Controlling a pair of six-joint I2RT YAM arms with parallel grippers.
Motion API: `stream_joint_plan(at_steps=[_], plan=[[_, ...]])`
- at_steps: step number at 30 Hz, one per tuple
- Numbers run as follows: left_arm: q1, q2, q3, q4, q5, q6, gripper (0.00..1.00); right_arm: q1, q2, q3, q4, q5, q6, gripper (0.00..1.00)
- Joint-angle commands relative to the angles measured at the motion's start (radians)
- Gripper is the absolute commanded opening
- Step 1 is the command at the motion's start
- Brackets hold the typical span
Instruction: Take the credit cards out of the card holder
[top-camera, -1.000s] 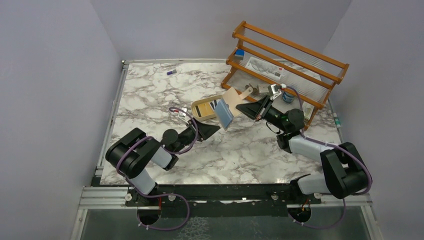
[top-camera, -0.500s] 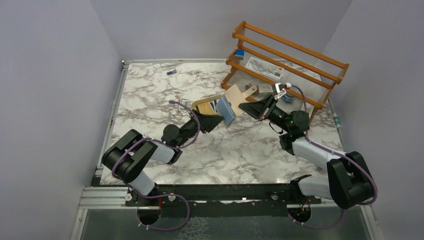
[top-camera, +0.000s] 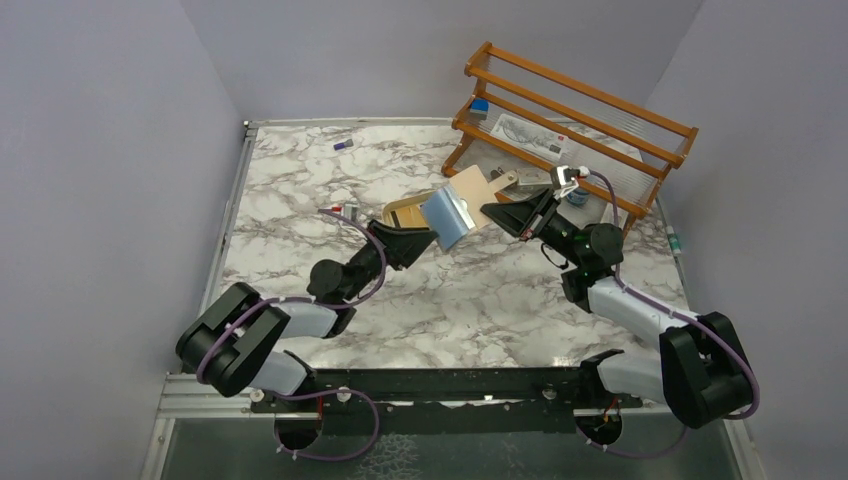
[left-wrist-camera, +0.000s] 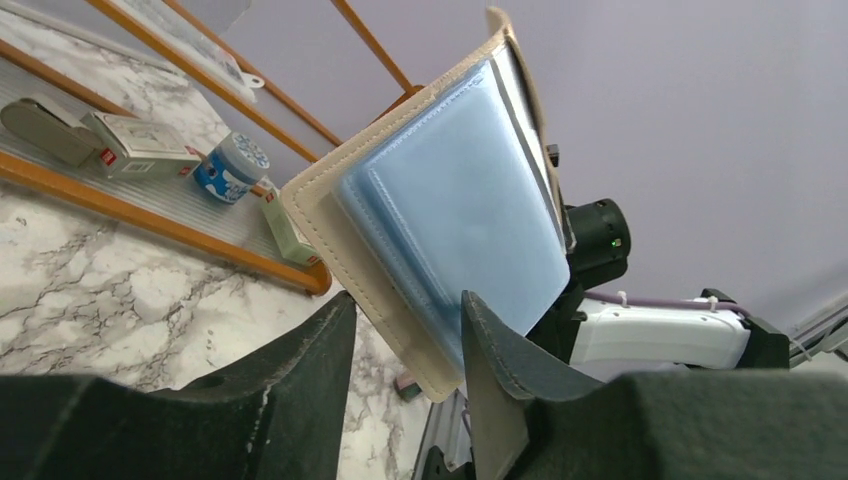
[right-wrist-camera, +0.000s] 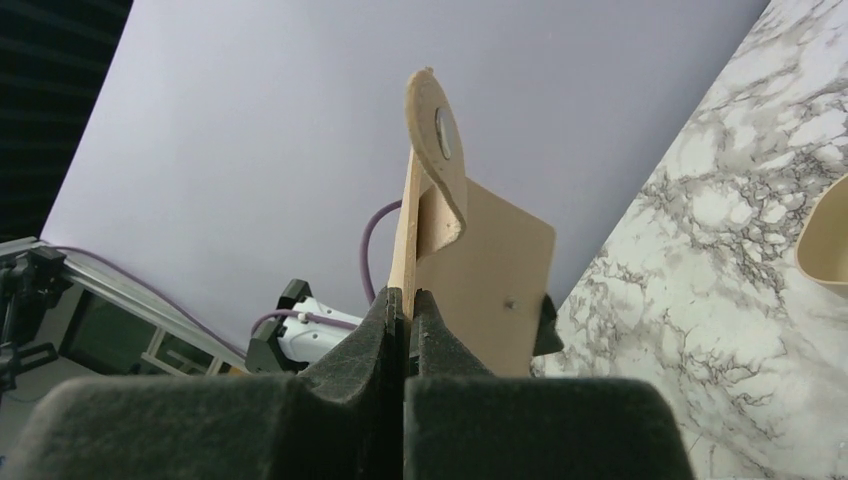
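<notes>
Left arm (top-camera: 300, 318) and right arm (top-camera: 625, 300) angled inward, left hand (left-wrist-camera: 407, 305) partly open, right hand (right-wrist-camera: 408, 298) pinched tight.

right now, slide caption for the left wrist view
Left gripper open around the lower corner of the card holder, pale blue plastic sleeves showing inside it

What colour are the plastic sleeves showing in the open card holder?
Pale blue; the plastic sleeves in the card holder show best from the left wrist.
</notes>
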Motion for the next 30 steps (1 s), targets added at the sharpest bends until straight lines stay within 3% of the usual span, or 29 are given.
stream_joint_plan(at_steps=[1, 8, 15, 25, 27, 30], plan=[[-0.005, -0.099, -0.041, 0.271, -0.033, 0.021, 0.41, -0.002, -0.006, -0.017, -0.024, 0.017, -0.035, 0.01], [-0.005, -0.155, -0.073, 0.27, -0.052, 0.013, 0.29, -0.002, 0.001, -0.033, -0.003, 0.01, -0.038, 0.01], [-0.004, -0.202, -0.089, 0.269, -0.065, 0.021, 0.0, -0.002, -0.02, -0.048, -0.028, 0.014, -0.056, 0.01], [-0.004, -0.284, -0.115, 0.262, -0.066, 0.022, 0.0, -0.002, -0.015, -0.074, -0.035, 0.02, -0.068, 0.01], [-0.002, -0.296, -0.102, 0.207, -0.037, 0.01, 0.0, -0.002, -0.008, -0.072, -0.04, 0.006, -0.094, 0.09], [-0.003, -0.34, -0.049, -0.017, 0.024, 0.019, 0.0, -0.002, -0.02, -0.065, -0.091, -0.012, -0.139, 0.26]])
